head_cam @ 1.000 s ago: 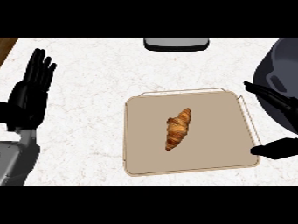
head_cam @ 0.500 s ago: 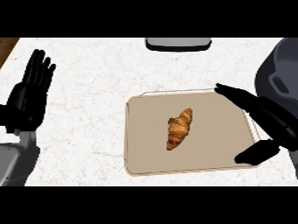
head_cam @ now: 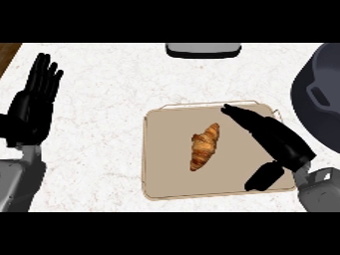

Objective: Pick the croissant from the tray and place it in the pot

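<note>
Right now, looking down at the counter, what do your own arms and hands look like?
Both hands are black, with long, slim, segmented fingers and a thumb: the left hand and the right hand. Each sits on a chunky grey forearm with rounded edges, left forearm and right forearm. The left forearm carries a small dark marking. No cables or sleeves show.

Views: one only, the head view; no second view shares the scene.
Position: above the counter (head_cam: pixel 121 79), at the robot's head.
Facing: steeply down onto the counter's top.
Nearness: close; the tray (head_cam: pixel 165 174) fills the middle.
Lower edge: both forearms enter here, left hand (head_cam: pixel 33 107) at the view's left, right hand (head_cam: pixel 275 137) at its right.
Cut off: pot (head_cam: pixel 327 94) by the right edge; a grey thing (head_cam: pixel 202 49) by the top.
Mirroring: none.
</note>
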Controlling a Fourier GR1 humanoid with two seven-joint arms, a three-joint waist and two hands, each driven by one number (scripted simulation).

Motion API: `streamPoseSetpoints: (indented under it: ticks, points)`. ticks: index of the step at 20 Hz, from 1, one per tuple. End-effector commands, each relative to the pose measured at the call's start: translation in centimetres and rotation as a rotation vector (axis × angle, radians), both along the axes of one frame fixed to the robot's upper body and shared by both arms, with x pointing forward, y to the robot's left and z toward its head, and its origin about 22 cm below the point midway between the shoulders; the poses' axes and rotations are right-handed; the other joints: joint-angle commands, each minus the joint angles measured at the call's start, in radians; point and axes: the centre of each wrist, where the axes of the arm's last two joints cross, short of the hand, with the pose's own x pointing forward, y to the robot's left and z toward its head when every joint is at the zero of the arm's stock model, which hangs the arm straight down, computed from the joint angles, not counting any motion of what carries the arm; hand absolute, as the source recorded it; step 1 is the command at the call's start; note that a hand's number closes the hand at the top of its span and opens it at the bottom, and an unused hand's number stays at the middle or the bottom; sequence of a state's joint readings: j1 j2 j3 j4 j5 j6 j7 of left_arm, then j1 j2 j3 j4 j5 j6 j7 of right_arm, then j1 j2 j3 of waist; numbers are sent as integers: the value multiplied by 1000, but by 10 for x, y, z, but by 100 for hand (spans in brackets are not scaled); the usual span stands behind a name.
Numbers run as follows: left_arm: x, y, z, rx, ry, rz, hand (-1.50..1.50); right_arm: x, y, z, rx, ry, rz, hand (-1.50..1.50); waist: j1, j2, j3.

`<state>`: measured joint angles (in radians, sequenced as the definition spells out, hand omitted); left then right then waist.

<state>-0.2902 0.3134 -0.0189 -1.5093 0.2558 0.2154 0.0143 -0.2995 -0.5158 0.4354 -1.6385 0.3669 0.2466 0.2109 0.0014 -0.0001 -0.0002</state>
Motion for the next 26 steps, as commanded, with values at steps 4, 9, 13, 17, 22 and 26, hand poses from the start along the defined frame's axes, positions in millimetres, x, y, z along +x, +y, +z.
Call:
streamPoseSetpoints:
  ticks: [4,9,13,17,22,26]
  points:
    - [-16,-3,-7,-7,10,-6,0,6,21,-25,12,-6,33,-150,2,0,0]
    - [5,-2,-1,7,12,4,0,5,51,-40,29,-62,46,-150,0,1,0]
    - [-10,-7,1,-11,-10,-10,0,13,29,-31,-41,-41,-15,-150,0,0,0]
    - [1,12,1,-15,12,-7,0,-1,43,-50,-94,-39,-32,-150,-2,0,0]
    - [-7,8,1,4,2,-2,0,15,59,-65,-56,-19,-45,-150,0,0,0]
    - [0,-18,-17,-1,-13,-13,0,24,76,-80,-49,-26,-6,-150,-1,1,0]
